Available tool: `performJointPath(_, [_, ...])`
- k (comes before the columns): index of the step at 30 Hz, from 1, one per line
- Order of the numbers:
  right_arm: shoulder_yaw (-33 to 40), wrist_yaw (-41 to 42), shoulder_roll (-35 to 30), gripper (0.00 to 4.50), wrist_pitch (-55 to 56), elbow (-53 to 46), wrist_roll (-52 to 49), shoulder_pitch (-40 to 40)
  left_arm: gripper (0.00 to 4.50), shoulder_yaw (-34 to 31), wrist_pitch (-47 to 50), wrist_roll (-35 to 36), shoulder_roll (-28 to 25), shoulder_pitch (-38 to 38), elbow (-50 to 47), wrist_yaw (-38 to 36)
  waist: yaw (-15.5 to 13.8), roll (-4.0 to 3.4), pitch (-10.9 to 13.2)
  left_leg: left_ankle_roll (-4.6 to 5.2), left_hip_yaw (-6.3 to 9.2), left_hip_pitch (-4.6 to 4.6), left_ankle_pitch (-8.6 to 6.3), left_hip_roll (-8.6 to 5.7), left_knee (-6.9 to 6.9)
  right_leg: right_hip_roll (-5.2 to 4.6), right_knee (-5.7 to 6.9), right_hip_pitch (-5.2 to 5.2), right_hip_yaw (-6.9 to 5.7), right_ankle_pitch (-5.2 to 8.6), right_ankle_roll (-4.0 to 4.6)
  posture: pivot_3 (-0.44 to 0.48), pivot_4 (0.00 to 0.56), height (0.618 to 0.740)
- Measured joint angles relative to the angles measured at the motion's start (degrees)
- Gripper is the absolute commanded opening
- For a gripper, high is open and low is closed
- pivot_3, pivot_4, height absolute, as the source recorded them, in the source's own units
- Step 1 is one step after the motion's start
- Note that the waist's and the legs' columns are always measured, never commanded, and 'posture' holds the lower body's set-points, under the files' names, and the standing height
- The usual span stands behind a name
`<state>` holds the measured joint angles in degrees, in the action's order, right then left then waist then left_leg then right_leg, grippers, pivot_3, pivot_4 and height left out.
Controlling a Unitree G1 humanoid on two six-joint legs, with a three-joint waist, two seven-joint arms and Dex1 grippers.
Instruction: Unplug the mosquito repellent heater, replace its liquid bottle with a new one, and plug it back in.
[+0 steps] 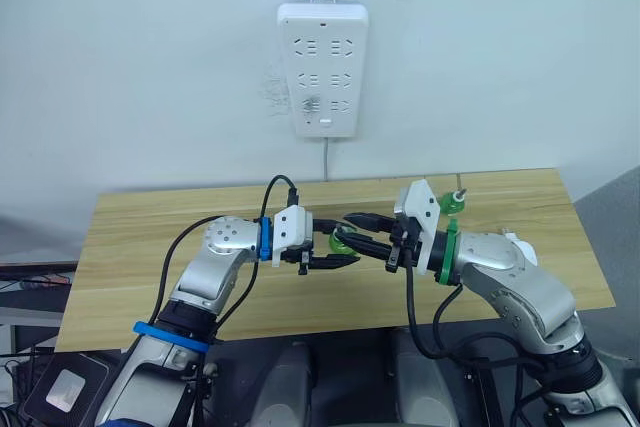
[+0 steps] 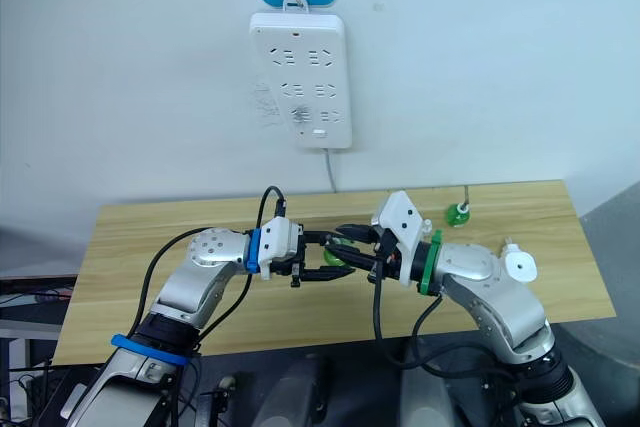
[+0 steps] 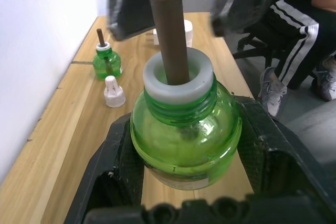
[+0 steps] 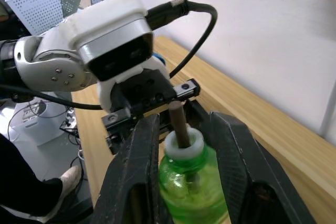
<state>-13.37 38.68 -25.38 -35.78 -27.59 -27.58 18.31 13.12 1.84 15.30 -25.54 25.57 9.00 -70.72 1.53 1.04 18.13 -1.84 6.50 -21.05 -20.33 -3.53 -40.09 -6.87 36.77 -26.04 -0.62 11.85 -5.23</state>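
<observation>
A green liquid bottle [image 3: 185, 139] with a white collar and a brown wick is clamped at its body by my left gripper [image 1: 328, 252], held above the table's middle. My right gripper [image 1: 368, 234] faces it from the other side, partly closed, its fingers [image 4: 140, 166] flanking the bottle's [image 4: 188, 187] upper part; I cannot see them pressing on it. A second green bottle [image 1: 452, 203] with a wick stands near the wall. What looks like the white rounded heater [image 2: 521, 266] lies on the table by my right forearm, unplugged.
The white power strip [image 1: 322, 69] hangs on the wall above the wooden table [image 1: 150, 237], its cord dropping behind it. A small white cap [image 3: 114, 92] stands beside the second bottle [image 3: 107, 61]. A seated person's legs [image 3: 294, 40] show past the table's end.
</observation>
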Motion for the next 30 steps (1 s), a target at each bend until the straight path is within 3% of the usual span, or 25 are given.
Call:
performJointPath(6, [-1.51, 1.09, -0.61, 1.58, -0.05, 0.0, 0.12, 0.09, 2.23, 0.0, 0.07, 0.0, 0.0, 0.09, -0.07, -0.13, 0.06, 0.03, -0.12, 0.0, -0.04, 0.0, 0.0, 0.01, 0.0, 0.01, 0.04, -0.03, 0.0, 0.0, 0.0, 0.016, 0.251, 0.74])
performJointPath(9, [-1.47, 1.24, -0.85, 2.13, 0.0, 0.0, 0.5, 0.09, 2.23, 0.0, 0.07, 0.0, 0.0, 0.28, -0.06, -0.18, 0.06, 0.06, -0.17, 0.0, -0.03, 0.0, 0.0, 0.01, 0.0, 0.01, 0.05, -0.03, 0.0, 0.0, 0.0, 0.016, 0.252, 0.74])
performJointPath(12, [-1.47, 1.19, -0.74, 3.08, 0.1, 0.02, 0.85, 0.09, 2.23, 0.0, 0.06, 0.01, 0.0, 0.88, -0.07, -0.2, 0.06, 0.08, -0.2, 0.0, -0.04, 0.0, 0.0, 0.01, 0.0, 0.01, 0.06, -0.03, 0.0, 0.0, 0.0, 0.015, 0.254, 0.74])
performJointPath(22, [-3.66, 0.03, 2.03, 3.08, 2.15, 2.94, 5.09, 0.14, 2.23, 0.04, 0.12, 0.01, 0.08, 0.97, -0.13, -0.2, 0.1, 0.29, -0.41, -0.01, -0.04, 0.0, 0.0, 0.01, -0.01, 0.01, 0.08, -0.05, 0.0, 0.0, 0.0, 0.016, 0.258, 0.74])
performJointPath(24, [-3.64, 0.05, 2.03, 2.71, 2.89, 3.48, 5.88, 0.13, 2.23, 0.04, 0.12, 0.01, 0.08, 0.97, -0.13, -0.2, 0.11, 0.33, -0.44, 0.0, -0.03, 0.0, 0.0, 0.01, -0.01, 0.01, 0.08, -0.04, -0.01, 0.0, 0.0, 0.016, 0.259, 0.74])
performJointPath(30, [-3.09, 1.21, 1.66, 0.87, 5.24, 3.9, 6.12, -0.89, 2.23, 0.11, 0.36, -0.21, 0.04, 0.9, 0.11, -0.48, 0.12, 0.34, -0.47, -0.01, -0.03, 0.01, 0.0, 0.01, -0.01, 0.01, 0.09, -0.04, -0.01, 0.0, 0.0, 0.016, 0.264, 0.74])
